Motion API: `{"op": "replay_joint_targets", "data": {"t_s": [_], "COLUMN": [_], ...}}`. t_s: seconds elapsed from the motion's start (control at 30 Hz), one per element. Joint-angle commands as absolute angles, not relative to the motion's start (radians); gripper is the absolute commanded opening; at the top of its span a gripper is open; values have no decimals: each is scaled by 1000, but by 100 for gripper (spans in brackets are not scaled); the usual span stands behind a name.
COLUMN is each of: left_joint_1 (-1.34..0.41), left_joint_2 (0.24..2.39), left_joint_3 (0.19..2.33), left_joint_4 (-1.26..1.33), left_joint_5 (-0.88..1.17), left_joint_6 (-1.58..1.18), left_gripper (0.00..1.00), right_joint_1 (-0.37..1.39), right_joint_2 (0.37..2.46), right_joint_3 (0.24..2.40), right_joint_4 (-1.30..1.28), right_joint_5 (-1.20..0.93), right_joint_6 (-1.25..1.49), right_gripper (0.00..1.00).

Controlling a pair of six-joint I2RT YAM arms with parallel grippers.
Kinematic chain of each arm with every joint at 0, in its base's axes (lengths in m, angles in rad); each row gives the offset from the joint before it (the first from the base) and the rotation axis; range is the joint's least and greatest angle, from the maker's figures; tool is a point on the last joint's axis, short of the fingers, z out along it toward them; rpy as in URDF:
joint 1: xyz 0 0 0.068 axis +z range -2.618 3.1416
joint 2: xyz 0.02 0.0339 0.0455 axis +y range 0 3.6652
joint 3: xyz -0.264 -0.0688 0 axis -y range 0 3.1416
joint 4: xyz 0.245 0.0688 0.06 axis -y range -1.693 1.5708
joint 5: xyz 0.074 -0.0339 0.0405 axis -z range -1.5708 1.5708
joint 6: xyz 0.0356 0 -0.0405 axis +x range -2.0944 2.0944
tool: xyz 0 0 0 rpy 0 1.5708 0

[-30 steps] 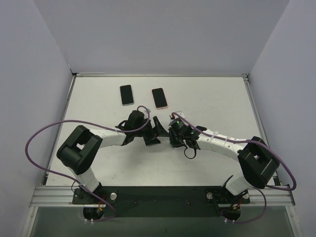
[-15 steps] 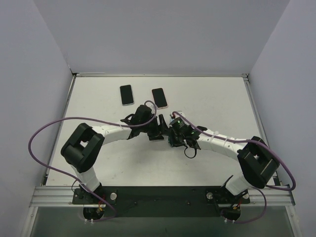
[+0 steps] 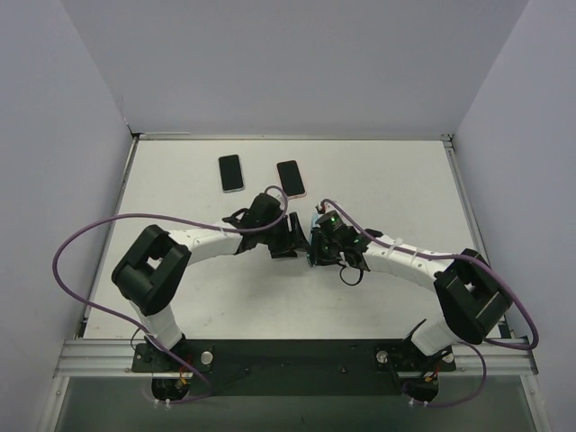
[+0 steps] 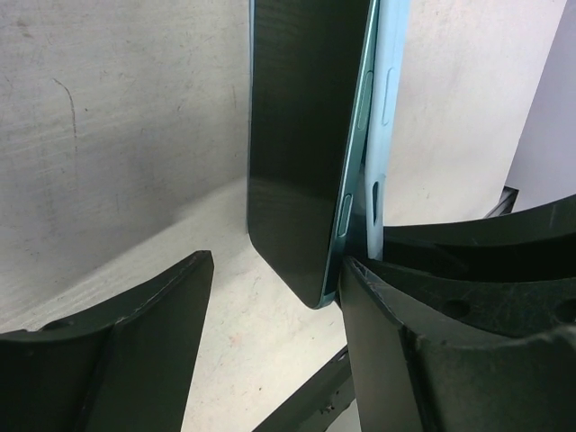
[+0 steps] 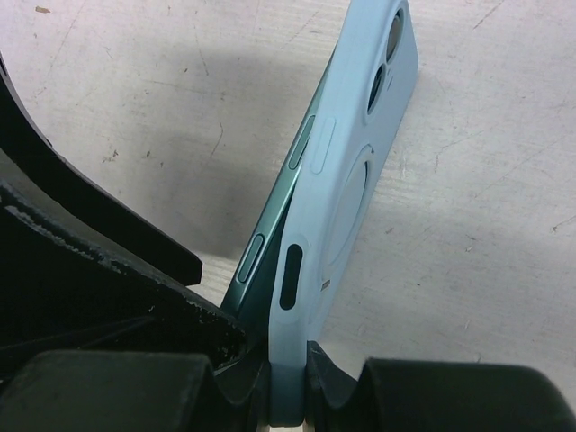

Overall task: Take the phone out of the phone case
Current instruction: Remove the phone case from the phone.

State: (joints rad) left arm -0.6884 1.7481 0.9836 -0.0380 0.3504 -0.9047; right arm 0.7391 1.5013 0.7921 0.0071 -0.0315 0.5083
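Note:
My right gripper [image 5: 286, 378] is shut on the bottom edge of a light blue phone case [image 5: 360, 180] and holds it upright over the table. A green-edged phone [image 5: 279, 207] with a dark screen [image 4: 297, 135] is partly peeled away from the case [image 4: 389, 90] on one side. My left gripper [image 4: 274, 270] is open, with the phone's lower corner between its jaws. Its right finger [image 4: 423, 342] touches the phone's edge at the gap between phone and case. In the top view both grippers, left [image 3: 290, 238] and right [image 3: 313, 245], meet at the table's middle, and the phone and case are mostly hidden between them.
Two other phones lie flat at the back of the table: a black one with a white rim [image 3: 231, 173] and one with a pink rim [image 3: 291, 178]. Purple cables loop from both arms. Grey walls enclose the white table [image 3: 396, 180].
My left gripper has partly closed, beside the right gripper, and now has the phone's corner between its jaws. The right gripper has barely moved.

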Motion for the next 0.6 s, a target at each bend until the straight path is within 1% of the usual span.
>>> {"op": "replay_joint_targets", "data": {"t_s": [0.0,0.23,0.47,0.5,0.53,0.57], "left_joint_1": [-716,-775,-808,-810,-810,-810], "left_joint_2": [1759,1816,1861,1864,1868,1870], "left_joint_3": [1046,1181,1244,1246,1246,1244], "left_joint_4": [-95,-291,-350,-353,-353,-353], "left_joint_5": [287,118,58,46,45,41], "left_joint_6": [-868,-804,-781,-779,-779,-778], "left_gripper": [68,55,49,47,42,41], "right_joint_1": [741,741,741,739,739,739], "right_joint_2": [1525,1503,1491,1486,1483,1482], "right_joint_3": [765,765,759,758,756,752], "right_joint_4": [38,29,31,31,32,35], "right_joint_5": [-100,-103,-106,-107,-107,-109], "right_joint_6": [525,525,532,532,535,540], "right_gripper": [0,0,0,0,0,0]}}
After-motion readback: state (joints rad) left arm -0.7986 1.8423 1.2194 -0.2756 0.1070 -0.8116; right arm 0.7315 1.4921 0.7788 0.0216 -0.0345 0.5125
